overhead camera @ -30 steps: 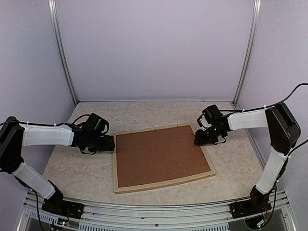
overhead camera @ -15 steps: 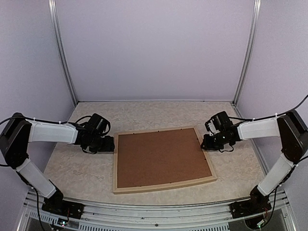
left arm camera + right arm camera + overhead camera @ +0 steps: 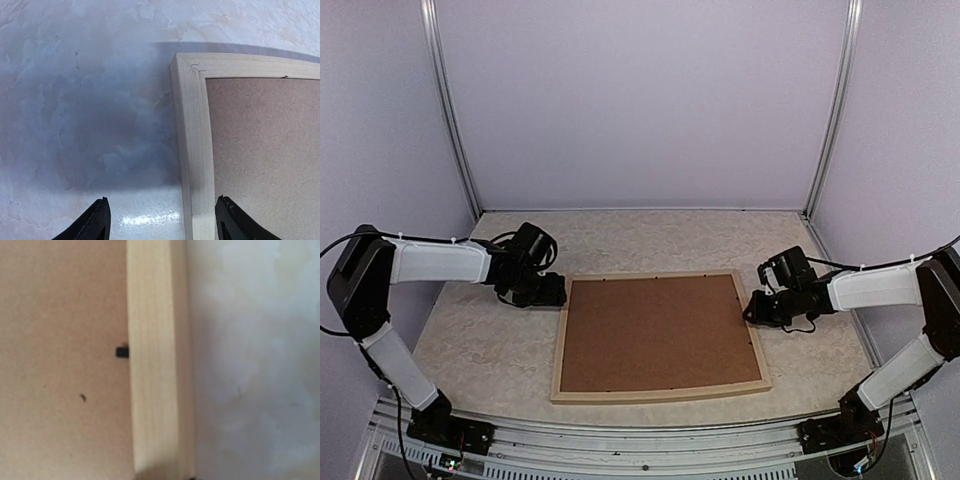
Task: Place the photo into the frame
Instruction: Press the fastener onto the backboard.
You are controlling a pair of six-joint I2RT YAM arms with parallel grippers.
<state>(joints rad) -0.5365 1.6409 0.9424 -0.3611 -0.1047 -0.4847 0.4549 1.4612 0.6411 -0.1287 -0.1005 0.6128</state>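
The frame (image 3: 660, 391) of pale wood lies flat on the table with a brown backing board (image 3: 660, 330) filling it. The photo is hidden. My left gripper (image 3: 554, 292) is open at the frame's far left corner. In the left wrist view its fingertips (image 3: 160, 220) straddle the left rail (image 3: 192, 125), one over the table and one over the board (image 3: 265, 150). My right gripper (image 3: 753, 308) is at the frame's right rail. The right wrist view shows that rail (image 3: 152, 365) very close, the board (image 3: 60, 365) beside it, and no fingers.
The table top (image 3: 620, 235) is pale marbled stone. Lilac walls with metal posts (image 3: 455, 120) close in the back and sides. A small black tab (image 3: 121, 351) holds the board at the right rail. A metal rail (image 3: 640, 440) runs along the near edge.
The frame has turned and now lies squarer to the table edge. My right gripper has moved nearer and to the right along with the right rail. My left gripper has shifted slightly farther and right.
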